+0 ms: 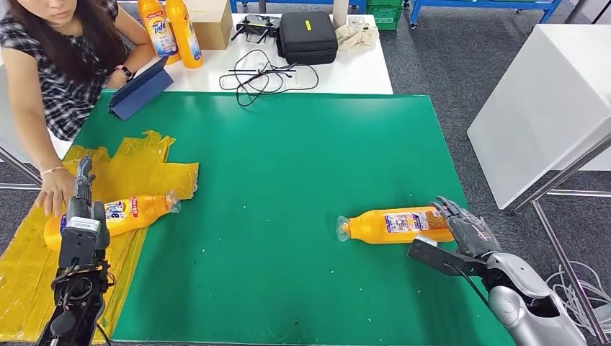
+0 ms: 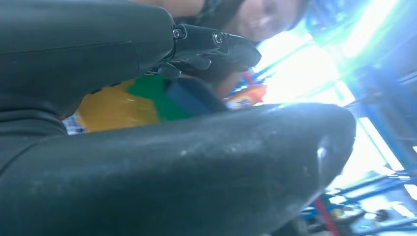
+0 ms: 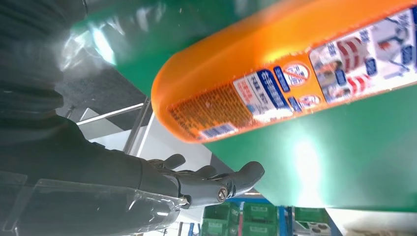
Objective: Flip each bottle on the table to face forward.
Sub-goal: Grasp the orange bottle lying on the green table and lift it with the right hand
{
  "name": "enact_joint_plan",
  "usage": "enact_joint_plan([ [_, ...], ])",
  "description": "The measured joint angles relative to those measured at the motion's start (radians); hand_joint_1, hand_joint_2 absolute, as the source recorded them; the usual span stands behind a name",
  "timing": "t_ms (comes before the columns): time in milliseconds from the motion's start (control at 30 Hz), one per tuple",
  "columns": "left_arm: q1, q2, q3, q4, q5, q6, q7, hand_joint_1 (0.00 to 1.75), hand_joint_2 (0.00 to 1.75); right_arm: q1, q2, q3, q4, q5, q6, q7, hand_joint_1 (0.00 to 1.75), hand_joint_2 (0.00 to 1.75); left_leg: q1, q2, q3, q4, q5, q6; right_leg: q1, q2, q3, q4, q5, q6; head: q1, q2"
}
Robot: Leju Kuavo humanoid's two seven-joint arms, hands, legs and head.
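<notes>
The right hand (image 1: pixel 461 229) sits at the base end of an orange detergent bottle (image 1: pixel 395 225) that lies on its side on the green table mat (image 1: pixel 288 180), cap pointing away from the hand. Its fingers (image 3: pixel 216 183) are spread and only slightly bent, and in the right wrist view they stand apart from the bottle's base, holding nothing. The label turned upward carries small print and a barcode.

The left hand (image 1: pixel 81 216) is raised over a second detergent bottle (image 1: pixel 122 214), which lies on its side just beyond and beside the hand on a sheet of crumpled yellow plastic (image 1: pixel 137 169), its cap pointing toward the middle of the mat. Whether this hand touches the bottle, and how far its fingers (image 2: pixel 216 46) are apart, I cannot tell.

A person's hand (image 1: pixel 55 191) rests on the yellow plastic just to the outer side of the left hand, near the bottle's base. Well beyond it, two more Tide bottles (image 1: pixel 171 30) stand upright on the white table (image 1: pixel 353 72).
</notes>
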Motion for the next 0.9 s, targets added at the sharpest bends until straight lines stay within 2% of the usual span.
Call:
enact_joint_plan([
  [200,0.014,-0.011,-0.002,-0.083,0.013,-0.011,0.003,0.00,0.00,-0.021,0.012,0.011,0.056,0.006,-0.008,-0.004,0.00,1.75,0.000,0.000,0.000,0.000,0.000,0.000,0.000,0.000,0.000,0.000,0.000,0.000,0.000,0.000],
  [467,0.012,-0.018,-0.010,-0.110,0.043,-0.034,-0.001,0.00,0.00,-0.049,0.020,0.024,0.103,0.001,-0.006,-0.016,0.00,1.75,0.001,0.000,0.000,0.000,0.000,0.000,0.001,0.000,0.000,0.000,0.000,0.000,0.000,0.000],
  [867,-0.019,-0.023,-0.070,-0.108,0.122,-0.037,-0.001,0.00,0.00,-0.265,0.123,0.165,0.406,0.054,-0.051,-0.052,0.00,1.75,0.001,0.002,0.002,0.000,0.001,0.000,0.001,0.002,0.001,0.000,0.001,0.000,0.000,0.000],
  [900,-0.020,-0.024,-0.072,-0.108,0.126,-0.037,-0.001,0.00,0.00,-0.288,0.133,0.180,0.436,0.061,-0.045,-0.052,0.41,1.75,0.001,0.003,0.003,0.000,0.001,0.000,0.002,0.003,0.001,0.000,0.001,0.000,0.000,0.000],
])
